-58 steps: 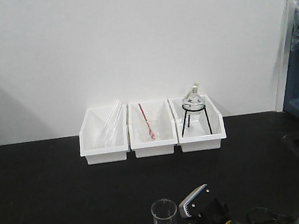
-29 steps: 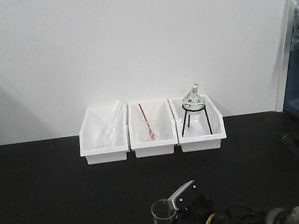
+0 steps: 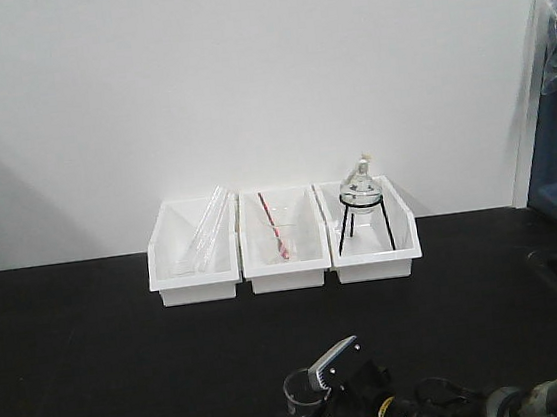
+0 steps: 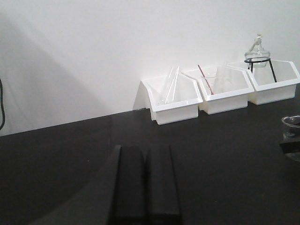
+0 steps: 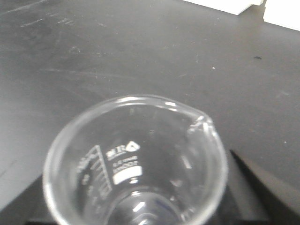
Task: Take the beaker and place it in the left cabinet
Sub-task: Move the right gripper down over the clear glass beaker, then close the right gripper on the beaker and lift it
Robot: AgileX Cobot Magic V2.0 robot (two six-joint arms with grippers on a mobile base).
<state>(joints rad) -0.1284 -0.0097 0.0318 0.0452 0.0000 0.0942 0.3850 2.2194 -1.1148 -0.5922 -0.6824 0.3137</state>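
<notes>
While the beaker [image 5: 136, 159] stands on the counter [image 3: 125, 367] inside my right gripper [image 3: 311, 388], I can't tell if it's clamped yet. Light, slick, fragile glass: take mid-wall, low force.

I'm seeing three bins [image 3: 287, 280] sitting on the table [image 3: 86, 376]. A flask [image 3: 360, 187] is standing in the right one.

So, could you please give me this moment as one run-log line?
phase: grasp | right gripper: around beaker, closure unclear | beaker: upright on table | left gripper: shut, empty
</notes>
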